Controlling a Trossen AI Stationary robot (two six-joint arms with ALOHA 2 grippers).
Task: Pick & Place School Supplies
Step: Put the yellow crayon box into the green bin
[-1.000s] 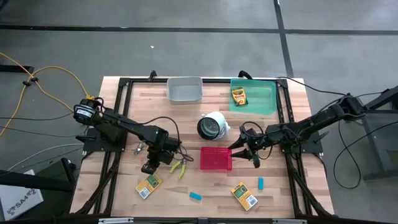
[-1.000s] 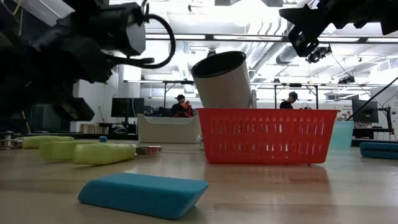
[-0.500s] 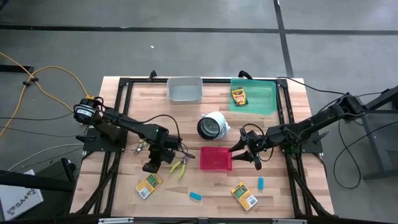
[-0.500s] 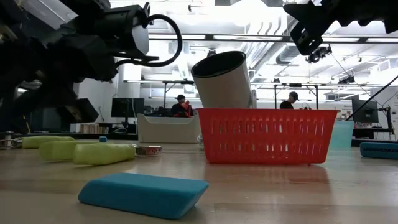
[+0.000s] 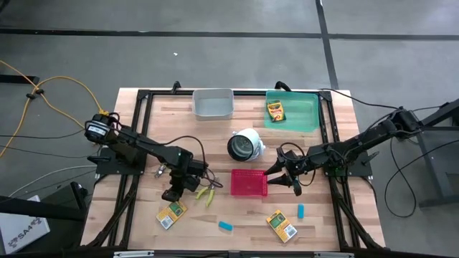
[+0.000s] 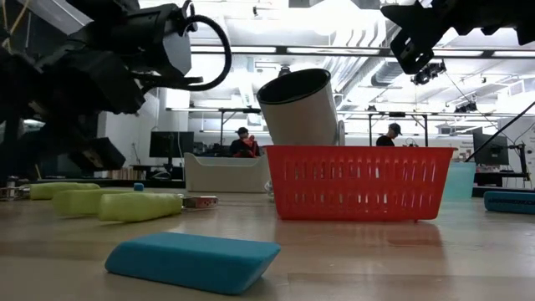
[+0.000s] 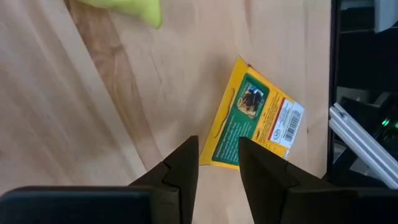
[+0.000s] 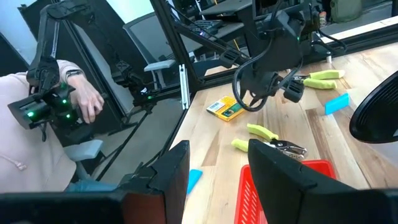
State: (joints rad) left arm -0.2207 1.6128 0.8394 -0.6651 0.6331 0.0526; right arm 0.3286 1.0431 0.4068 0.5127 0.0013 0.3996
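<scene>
My left end effector (image 5: 173, 193) hovers empty, fingers narrowly apart, above the yellow-and-green cardboard crayon box (image 7: 257, 123) at its 6 o'clock on the wooden table (image 5: 143, 218). My right end effector (image 5: 285, 180), open, empty, hangs at 3 o'clock of the red plastic basket (image 5: 248, 183).

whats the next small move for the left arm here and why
Probably lower the left pincer straight onto the crayon box below it. The left wrist view shows its fingers parted and empty, with the box's near edge in line with the gap between them. In the high view that box lies flat on the table, just in front of the pincer, with bare wood around it.
</scene>
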